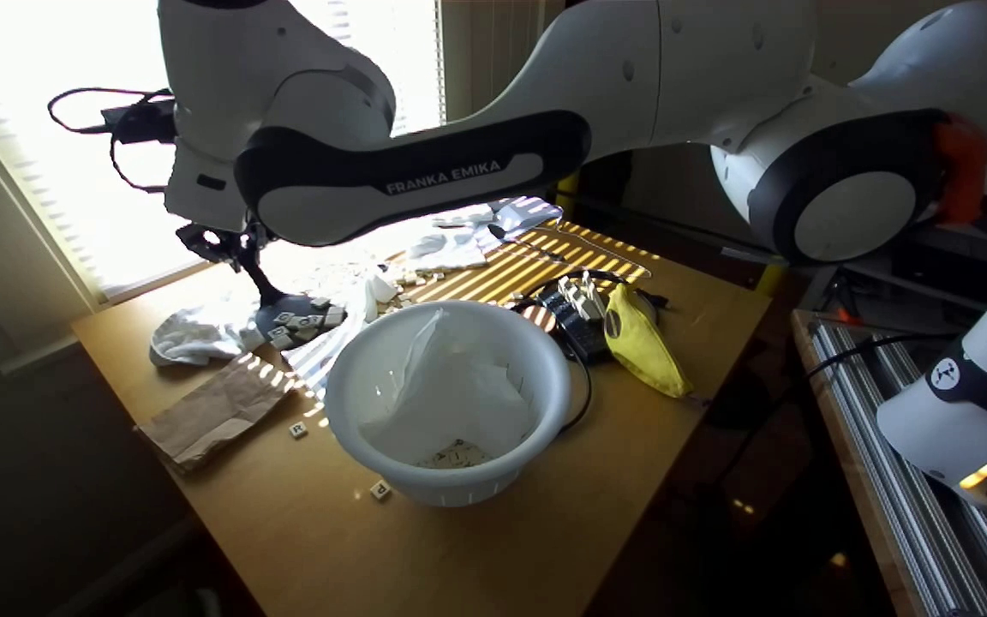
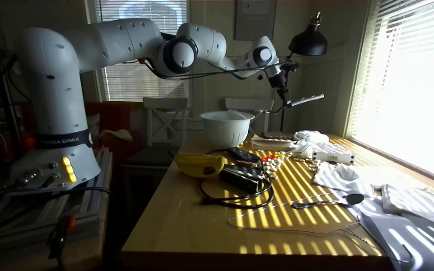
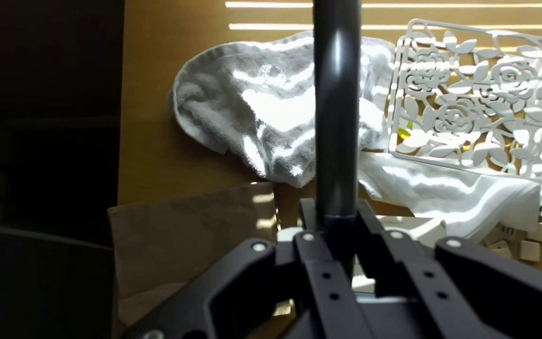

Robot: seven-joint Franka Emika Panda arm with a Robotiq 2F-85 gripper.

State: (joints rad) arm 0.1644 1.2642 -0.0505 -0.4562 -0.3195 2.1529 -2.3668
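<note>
My gripper (image 3: 337, 221) is shut on the handle of a dark serving utensil (image 3: 338, 117), which runs straight up through the wrist view. In an exterior view the utensil's neck (image 1: 264, 283) slopes down to a grey head carrying several white letter tiles (image 1: 312, 320). Seen from the side, the gripper (image 2: 287, 102) keeps the utensil in the air, its silver handle (image 2: 307, 99) pointing away from the bowl and its loaded head close to the rim. That white bowl (image 2: 226, 130) stands on the table. White sheeting and more tiles (image 1: 457, 454) lie inside it.
Two loose tiles, R (image 1: 298, 430) and P (image 1: 380, 489), lie beside the bowl. A brown paper bag (image 1: 219, 411), white towel (image 3: 261, 94) and rose-patterned white rack (image 3: 468, 108) are under the arm. A yellow pouch (image 2: 198, 165) and black cables (image 2: 236, 205) sit nearby.
</note>
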